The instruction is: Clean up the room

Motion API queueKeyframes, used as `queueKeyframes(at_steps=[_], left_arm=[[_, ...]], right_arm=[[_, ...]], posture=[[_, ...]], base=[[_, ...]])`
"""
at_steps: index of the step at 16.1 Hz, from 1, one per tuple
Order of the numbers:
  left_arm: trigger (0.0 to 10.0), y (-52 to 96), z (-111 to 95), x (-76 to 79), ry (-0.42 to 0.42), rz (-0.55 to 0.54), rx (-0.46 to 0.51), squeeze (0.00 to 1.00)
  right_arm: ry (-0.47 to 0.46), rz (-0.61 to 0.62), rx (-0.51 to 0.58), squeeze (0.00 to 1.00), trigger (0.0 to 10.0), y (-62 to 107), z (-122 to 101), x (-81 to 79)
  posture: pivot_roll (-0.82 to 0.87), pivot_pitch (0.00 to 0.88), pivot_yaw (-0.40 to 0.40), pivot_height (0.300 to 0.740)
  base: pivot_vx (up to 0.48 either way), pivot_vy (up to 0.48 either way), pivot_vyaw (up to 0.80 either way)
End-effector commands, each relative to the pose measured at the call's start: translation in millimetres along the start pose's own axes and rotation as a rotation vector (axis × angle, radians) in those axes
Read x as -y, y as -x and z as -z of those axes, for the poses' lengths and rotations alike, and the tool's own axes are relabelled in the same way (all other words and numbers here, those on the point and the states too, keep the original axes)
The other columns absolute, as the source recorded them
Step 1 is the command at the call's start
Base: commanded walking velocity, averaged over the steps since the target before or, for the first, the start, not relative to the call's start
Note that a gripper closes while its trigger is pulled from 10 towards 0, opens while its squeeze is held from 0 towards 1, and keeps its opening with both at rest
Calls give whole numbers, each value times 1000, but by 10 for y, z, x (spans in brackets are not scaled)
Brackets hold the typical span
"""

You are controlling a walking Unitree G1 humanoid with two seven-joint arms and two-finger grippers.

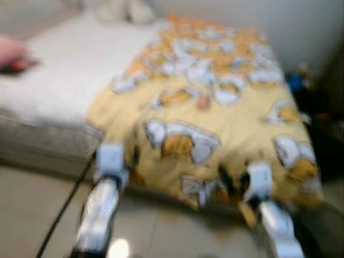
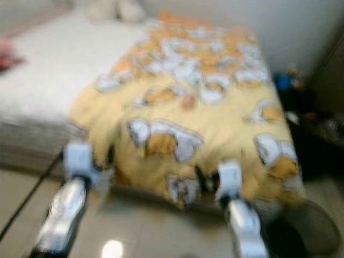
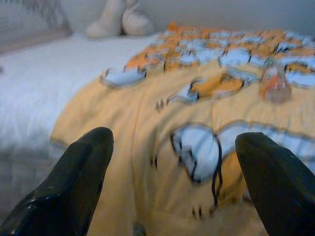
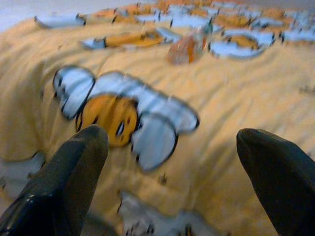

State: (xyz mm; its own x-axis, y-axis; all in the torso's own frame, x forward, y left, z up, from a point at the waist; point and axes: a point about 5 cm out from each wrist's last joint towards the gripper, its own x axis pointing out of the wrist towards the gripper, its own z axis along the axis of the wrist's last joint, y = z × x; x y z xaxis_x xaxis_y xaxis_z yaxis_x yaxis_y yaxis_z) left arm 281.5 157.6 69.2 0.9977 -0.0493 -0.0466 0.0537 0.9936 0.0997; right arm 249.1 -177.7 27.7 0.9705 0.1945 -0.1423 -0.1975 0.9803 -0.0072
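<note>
Left end effector raised forward, fingers spread wide, right end effector likewise, fingers parted

Counted one bed under white sheet. One yellow blanket with cartoon print spread over it. One small orange bottle lay on blanket. Two pale plush shapes sat at bed's far end, blurred. Two silver arms: one left gripper, one right gripper, two black fingers apiece, spread apart. One black cable hung from left gripper. One pink and red item at bed's left.
</note>
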Motion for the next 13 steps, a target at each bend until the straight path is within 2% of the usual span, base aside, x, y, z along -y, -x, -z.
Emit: queueKeyframes(at_steps=[1, 2, 4, 5, 8, 9, 13], left_arm=[[10000, -88, -91, -48, -25, 5, 22, 0], [10000, -139, -161, -34, -26, 24, 35, 0], [10000, -158, -207, -13, -46, 50, 46, 0], [10000, -182, -204, 29, -32, 71, 43, 0], [10000, -219, -189, 161, -19, 152, 49, 0], [10000, -239, -190, 166, -13, 152, 46, 0], [10000, -274, -204, 136, -2, 103, 49, 0]], right_arm=[[-12, 1, 27, 0, 10000, -58, -59, -54], [-18, 9, 34, 0, 10000, -111, -102, -81], [-26, 27, 42, 0, 10000, -142, -128, -89], [-30, 44, 53, 0, 10000, -142, -137, -83], [-37, 63, 41, 0, 10000, -99, -105, -96], [-40, 46, 39, 0, 10000, -97, -95, -128], [-23, 36, 62, 0, 10000, -181, -195, -154]], posture=[[-22, 0, -3, 740], [-23, 0, -2, 740], [-31, 0, 9, 740], [-34, 0, 11, 740], [-45, 0, 14, 740], [-48, 0, 16, 740], [-56, 0, 19, 740]], base=[[480, 0, 0], [480, 0, 0], [480, 0, -741], [480, 0, 0], [480, 0, -727], [480, 0, -725], [480, 0, 0]])
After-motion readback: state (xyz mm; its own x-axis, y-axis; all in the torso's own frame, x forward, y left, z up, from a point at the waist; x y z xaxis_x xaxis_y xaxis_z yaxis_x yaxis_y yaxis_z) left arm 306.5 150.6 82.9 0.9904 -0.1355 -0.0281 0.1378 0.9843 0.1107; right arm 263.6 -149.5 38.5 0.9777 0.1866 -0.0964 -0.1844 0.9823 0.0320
